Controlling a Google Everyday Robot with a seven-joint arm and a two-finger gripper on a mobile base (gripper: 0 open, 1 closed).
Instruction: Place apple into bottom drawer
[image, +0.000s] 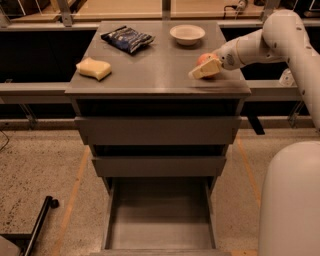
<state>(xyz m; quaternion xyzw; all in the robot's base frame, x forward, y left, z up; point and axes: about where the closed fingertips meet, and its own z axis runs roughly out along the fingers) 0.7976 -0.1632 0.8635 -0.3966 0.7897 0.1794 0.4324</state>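
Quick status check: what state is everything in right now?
bottom drawer: pulled open, empty
upper drawers: both shut
apple: on the cabinet top, gripper at it
gripper: beside the apple, near the right edge
white bowl: upright, empty
blue bag: lying flat
sponge: lying flat

Grey metal cabinet top (160, 70): yellow sponge (93, 68), dark blue snack bag (127, 38), white bowl (187, 34), red apple (203, 58), gripper (201, 70) at the apple
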